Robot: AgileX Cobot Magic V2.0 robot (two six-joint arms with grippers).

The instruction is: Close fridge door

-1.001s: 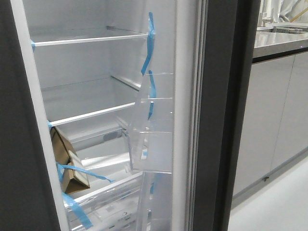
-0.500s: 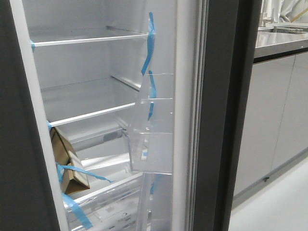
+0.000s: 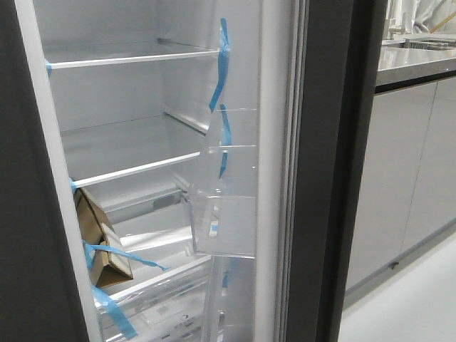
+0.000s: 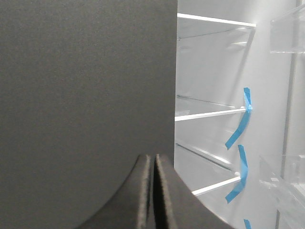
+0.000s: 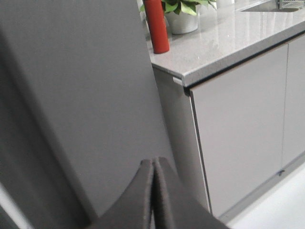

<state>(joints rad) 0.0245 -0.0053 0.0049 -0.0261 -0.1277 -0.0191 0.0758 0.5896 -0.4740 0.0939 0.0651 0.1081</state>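
The fridge door (image 3: 324,178) stands open at the right, its dark-grey edge toward me. Its white inner side (image 3: 274,178) carries clear bins (image 3: 224,214), and blue tape strips (image 3: 223,64) hang from the fridge shelves. Neither gripper shows in the front view. In the right wrist view my right gripper (image 5: 153,163) is shut and empty, its tips close before the door's dark-grey outer face (image 5: 81,86). In the left wrist view my left gripper (image 4: 154,158) is shut and empty before the other dark-grey panel (image 4: 86,86), beside the lit fridge shelves (image 4: 212,114).
The other dark panel (image 3: 28,214) fills the left edge. A brown cardboard box (image 3: 100,242) leans on a lower shelf. Light-grey cabinets (image 3: 406,171) under a counter (image 5: 228,38) stand right of the door, with a red cylinder (image 5: 156,26) and a potted plant (image 5: 183,16) on top.
The door's dark edge has shifted very slightly to the right in the front view. Nothing else has visibly moved.
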